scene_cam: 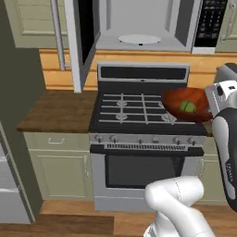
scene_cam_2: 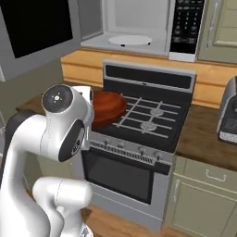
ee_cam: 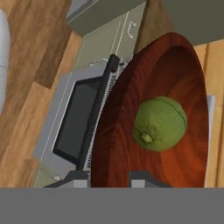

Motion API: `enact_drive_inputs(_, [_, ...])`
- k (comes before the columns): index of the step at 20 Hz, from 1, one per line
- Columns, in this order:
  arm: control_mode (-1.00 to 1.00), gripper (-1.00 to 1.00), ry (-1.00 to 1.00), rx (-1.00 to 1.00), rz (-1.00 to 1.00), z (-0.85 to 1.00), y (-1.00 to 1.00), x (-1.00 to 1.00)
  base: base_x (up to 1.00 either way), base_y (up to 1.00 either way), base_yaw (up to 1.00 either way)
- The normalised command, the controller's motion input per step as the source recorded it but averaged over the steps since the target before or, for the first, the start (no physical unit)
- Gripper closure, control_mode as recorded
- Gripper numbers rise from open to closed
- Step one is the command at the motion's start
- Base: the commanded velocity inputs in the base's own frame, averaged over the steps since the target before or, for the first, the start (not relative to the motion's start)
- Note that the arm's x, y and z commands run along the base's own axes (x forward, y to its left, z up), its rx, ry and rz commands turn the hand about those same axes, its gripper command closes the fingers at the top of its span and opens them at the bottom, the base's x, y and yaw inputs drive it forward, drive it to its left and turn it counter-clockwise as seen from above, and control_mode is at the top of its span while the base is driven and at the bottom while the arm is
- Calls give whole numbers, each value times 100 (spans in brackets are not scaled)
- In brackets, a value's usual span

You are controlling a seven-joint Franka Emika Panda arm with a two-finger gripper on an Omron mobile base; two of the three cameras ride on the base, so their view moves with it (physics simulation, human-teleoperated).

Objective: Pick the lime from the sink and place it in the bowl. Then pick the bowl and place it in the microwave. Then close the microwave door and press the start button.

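Arm raised at the stove's right front, wrist level with the cooktop; gripper [ee_cam: 108,177] part-closed, its fingers pinching the near rim of the bowl [scene_cam: 185,102], which hangs in front of the stove. Microwave [scene_cam: 139,28] above stands open, door [scene_cam: 78,41] swung out left, turntable bare, clear air between cooktop and cavity. Lime [ee_cam: 159,124] sits inside the bowl, just beyond the fingertips.
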Motion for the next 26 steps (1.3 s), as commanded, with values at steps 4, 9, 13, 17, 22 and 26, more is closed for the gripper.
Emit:
enact_drive_inputs(4, [100,100,0,0,0,0,0,0,69,-2,23])
enact_drive_inputs(9, [100,100,0,0,0,0,0,0,85,-2,17])
enact_drive_inputs(13, [100,100,0,0,0,0,0,0,74,0,13])
enact_drive_inputs(17, [100,100,0,0,0,0,0,0,79,0,12])
enact_drive_inputs(22, [100,100,0,0,0,0,0,0,3,0,25])
enact_drive_inputs(26, [100,100,0,0,0,0,0,0,-15,-3,25])
